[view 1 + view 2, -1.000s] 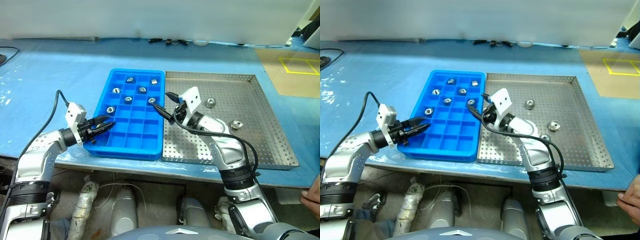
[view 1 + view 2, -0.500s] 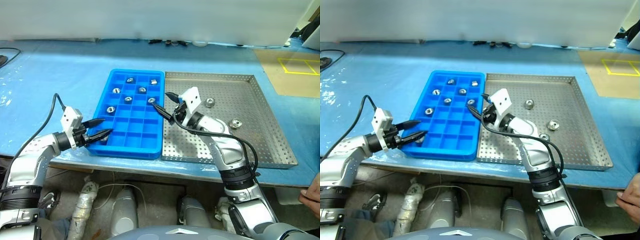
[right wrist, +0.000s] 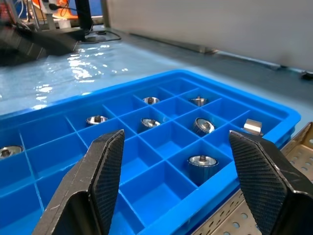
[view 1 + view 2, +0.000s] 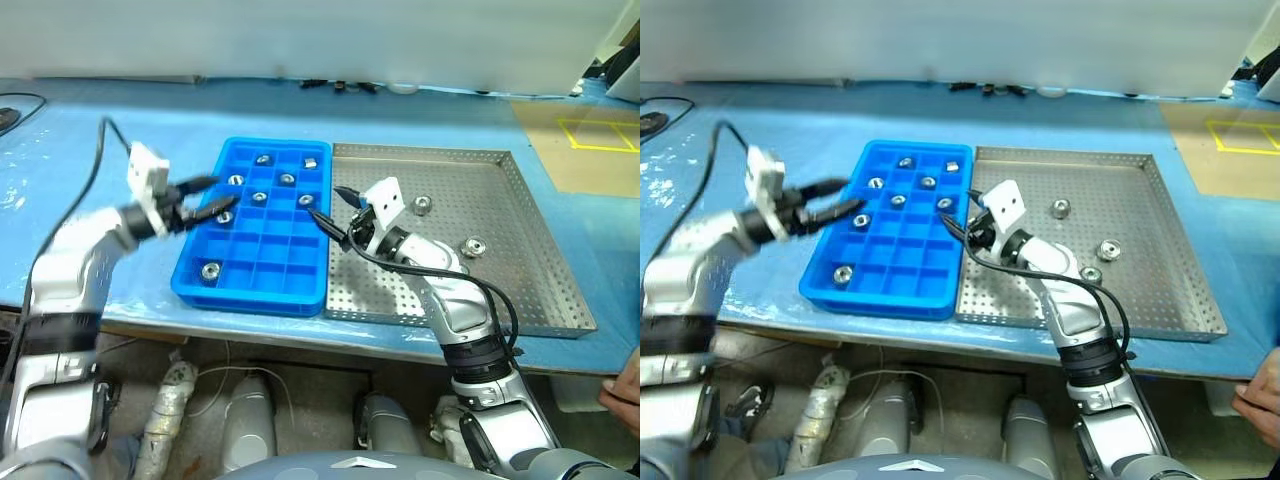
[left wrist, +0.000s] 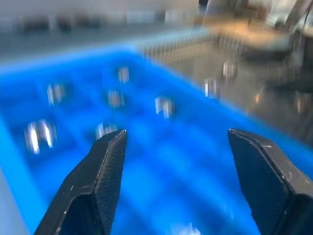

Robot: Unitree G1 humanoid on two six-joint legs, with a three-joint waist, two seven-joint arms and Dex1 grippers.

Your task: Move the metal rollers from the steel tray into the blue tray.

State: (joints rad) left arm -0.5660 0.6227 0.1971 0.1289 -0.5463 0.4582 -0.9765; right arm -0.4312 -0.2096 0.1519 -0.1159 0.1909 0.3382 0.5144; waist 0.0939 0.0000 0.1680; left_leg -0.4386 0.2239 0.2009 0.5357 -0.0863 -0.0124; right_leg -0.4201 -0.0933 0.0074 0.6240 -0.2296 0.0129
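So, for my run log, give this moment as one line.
left gripper: open, empty, over blue tray | right gripper: open, empty | metal rollers remain in steel tray

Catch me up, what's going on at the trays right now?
The robot is sorting metal rollers from the steel tray into the blue tray. Both grippers are open and empty: the left gripper above the blue tray's left side, the right gripper at its right edge. Three rollers remain in the steel tray.
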